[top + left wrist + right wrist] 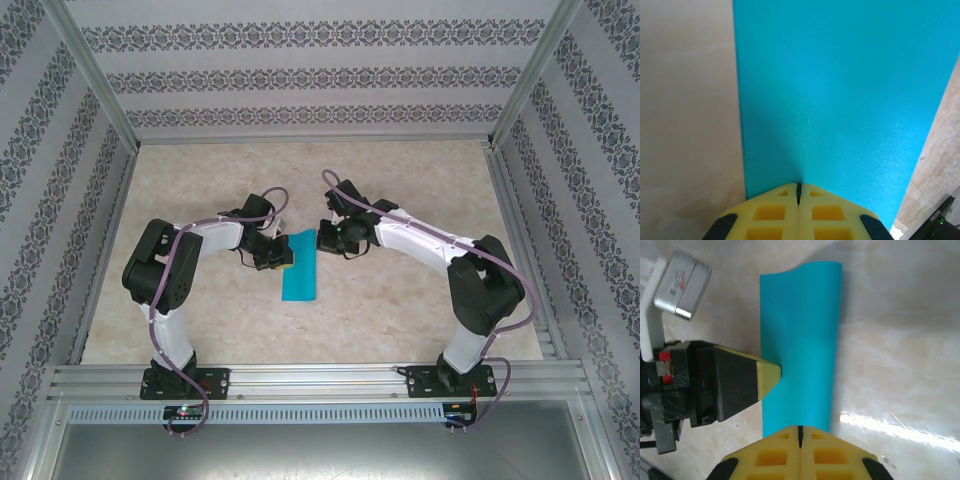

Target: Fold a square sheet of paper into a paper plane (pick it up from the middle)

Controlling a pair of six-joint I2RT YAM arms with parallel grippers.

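The square sheet of paper (299, 265) lies on the table as a narrow teal-blue rectangle, folded lengthwise. My left gripper (283, 256) comes in from the left, shut, its yellow tip resting on the sheet's left long edge. From the left wrist the paper (840, 95) spreads flat ahead of the shut gripper (798, 186). My right gripper (322, 240) is shut at the sheet's far right corner. In the right wrist view its tip (800, 429) is above the near end of the paper (800, 335), whose far end curls up slightly. The left gripper's fingertip (769, 375) presses the sheet's left edge.
The marble-patterned table (400, 300) is walled by aluminium rails (310, 375) and patterned panels. The left arm's silver wrist camera (682, 285) sits close to the paper's left side.
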